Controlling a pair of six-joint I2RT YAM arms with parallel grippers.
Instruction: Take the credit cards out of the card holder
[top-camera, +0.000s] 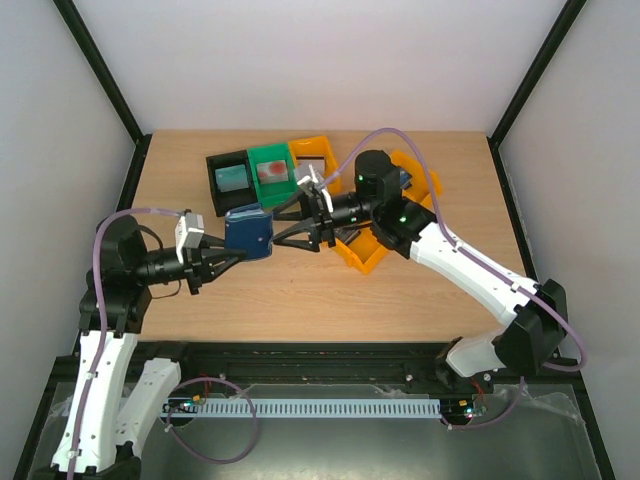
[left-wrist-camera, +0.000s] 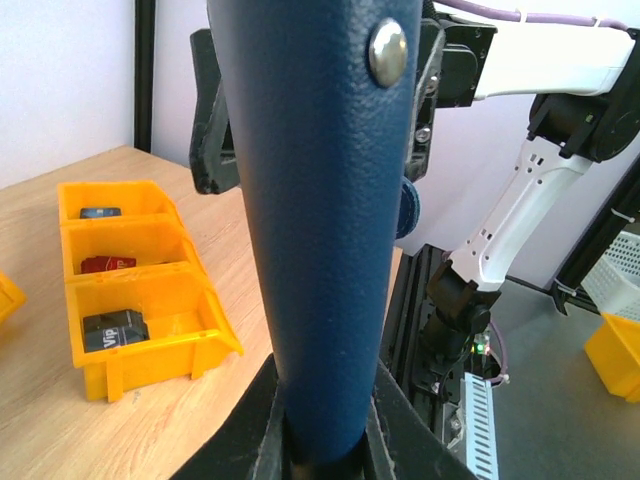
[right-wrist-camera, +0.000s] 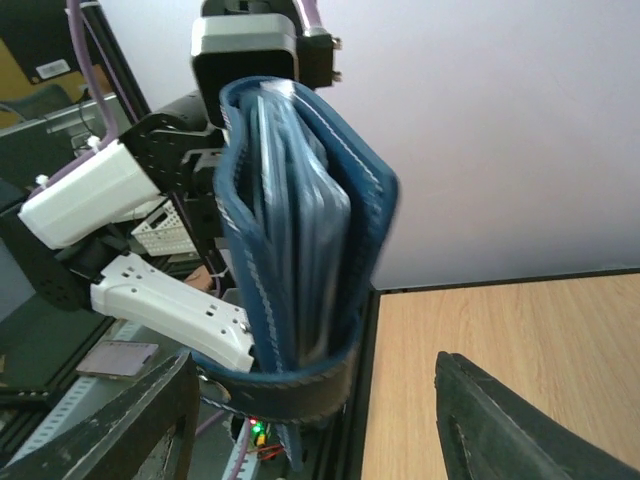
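The dark navy card holder (top-camera: 248, 232) is held above the table, folded. My left gripper (top-camera: 238, 250) is shut on its lower end; in the left wrist view the holder (left-wrist-camera: 320, 200) stands upright between my fingers (left-wrist-camera: 255, 420), its metal snap (left-wrist-camera: 388, 52) near the top. My right gripper (top-camera: 283, 226) is open and faces the holder's right edge. In the right wrist view the holder (right-wrist-camera: 300, 250) shows edge-on, the tab (right-wrist-camera: 300, 385) wrapped round its bottom, between my spread fingers (right-wrist-camera: 520, 430). Grey-blue layers show inside; I cannot tell cards from slots. Cards lie in bins: teal (top-camera: 232, 178), red (top-camera: 270, 171), black (left-wrist-camera: 115, 328).
A black bin (top-camera: 212, 180), a green bin (top-camera: 285, 185) and an orange bin (top-camera: 318, 150) stand at the back centre. More orange bins (top-camera: 362, 256) lie under my right arm; the left wrist view shows them (left-wrist-camera: 150, 350) holding cards. The black frame edges the table.
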